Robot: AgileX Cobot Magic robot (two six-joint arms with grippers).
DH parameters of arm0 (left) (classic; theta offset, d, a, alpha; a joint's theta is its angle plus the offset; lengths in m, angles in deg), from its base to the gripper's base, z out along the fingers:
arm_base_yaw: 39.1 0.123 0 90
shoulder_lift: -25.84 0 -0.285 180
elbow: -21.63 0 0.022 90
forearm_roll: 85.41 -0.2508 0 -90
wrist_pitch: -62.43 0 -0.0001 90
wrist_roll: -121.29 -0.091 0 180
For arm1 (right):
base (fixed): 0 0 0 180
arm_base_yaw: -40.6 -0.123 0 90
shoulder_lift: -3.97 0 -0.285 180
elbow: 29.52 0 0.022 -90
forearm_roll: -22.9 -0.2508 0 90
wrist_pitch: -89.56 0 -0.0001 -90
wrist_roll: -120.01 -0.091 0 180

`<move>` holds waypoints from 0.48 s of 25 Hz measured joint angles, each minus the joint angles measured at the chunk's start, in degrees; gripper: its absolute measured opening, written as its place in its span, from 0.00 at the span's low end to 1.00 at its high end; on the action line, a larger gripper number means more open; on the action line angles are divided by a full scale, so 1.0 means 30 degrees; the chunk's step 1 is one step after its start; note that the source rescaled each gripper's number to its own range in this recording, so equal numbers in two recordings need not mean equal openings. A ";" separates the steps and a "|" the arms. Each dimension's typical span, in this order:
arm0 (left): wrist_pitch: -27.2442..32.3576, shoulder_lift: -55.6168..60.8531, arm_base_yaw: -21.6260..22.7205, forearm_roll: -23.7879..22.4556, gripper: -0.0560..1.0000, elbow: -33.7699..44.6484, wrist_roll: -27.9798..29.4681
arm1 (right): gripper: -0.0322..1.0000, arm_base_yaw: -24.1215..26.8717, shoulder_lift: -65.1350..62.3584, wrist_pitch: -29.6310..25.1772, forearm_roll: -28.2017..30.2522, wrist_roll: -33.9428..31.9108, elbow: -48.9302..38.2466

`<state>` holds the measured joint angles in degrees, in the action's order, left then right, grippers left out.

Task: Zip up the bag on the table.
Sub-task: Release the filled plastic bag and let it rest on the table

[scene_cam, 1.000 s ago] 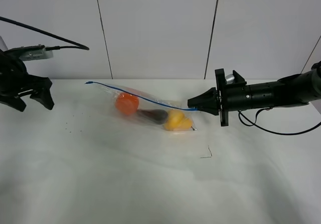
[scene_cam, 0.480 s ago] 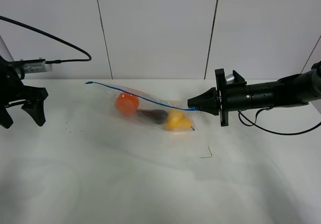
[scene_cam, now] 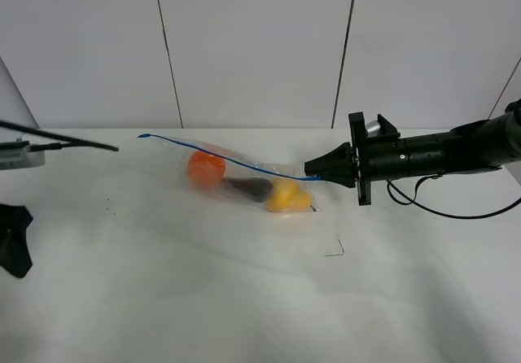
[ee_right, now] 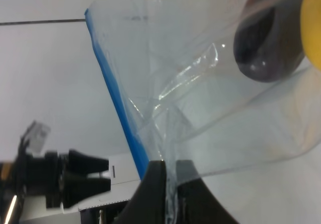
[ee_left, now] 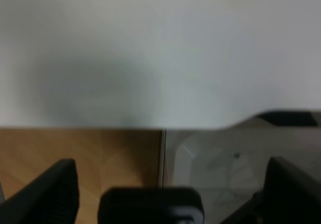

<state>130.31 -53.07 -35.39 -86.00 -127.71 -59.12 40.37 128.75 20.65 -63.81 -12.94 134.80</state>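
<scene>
The clear bag (scene_cam: 244, 180) lies at the back middle of the white table (scene_cam: 244, 298), holding an orange (scene_cam: 205, 168), a purple (scene_cam: 251, 188) and a yellow (scene_cam: 286, 195) toy. Its blue zip strip (scene_cam: 220, 156) runs along the far edge. My right gripper (scene_cam: 313, 170) is shut on the bag's right end by the strip; the right wrist view shows the fingers (ee_right: 155, 184) pinching plastic (ee_right: 200, 83) beside the blue strip (ee_right: 113, 93). My left gripper (scene_cam: 15, 249) is at the far left edge, well away from the bag. In its wrist view it (ee_left: 170, 166) is open and empty over the table's edge (ee_left: 150, 118).
A thin dark mark (scene_cam: 335, 249) lies on the table in front of the bag. The right arm's cable (scene_cam: 456, 213) hangs below it. Wood floor (ee_left: 75, 148) shows past the table edge in the left wrist view. A panelled wall stands behind the table.
My left gripper has moved left and toward the front, farther from the bag and mostly out of the exterior view. The right gripper and the bag have not moved.
</scene>
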 joint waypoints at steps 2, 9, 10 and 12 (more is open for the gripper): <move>-0.0285 0.1655 0.0000 0.0000 1.00 0.1508 0.0000 | 0.04 0.0000 0.0000 0.0000 0.0000 0.0000 0.0000; -0.1968 0.7231 0.0000 0.0000 1.00 0.5772 0.0021 | 0.04 0.0000 0.0000 0.0000 0.0000 0.0000 0.0000; -0.2107 0.7930 0.0000 0.0000 1.00 0.5951 0.0021 | 0.04 0.0000 0.0000 0.0000 0.0000 0.0000 0.0000; -0.2367 0.9108 0.0000 0.0000 1.00 0.5989 -0.0028 | 0.04 0.0000 0.0000 0.0000 0.0000 0.0000 0.0000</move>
<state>123.21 -25.74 -35.39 -86.00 -109.74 -59.20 40.37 128.75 20.65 -63.81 -12.94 134.80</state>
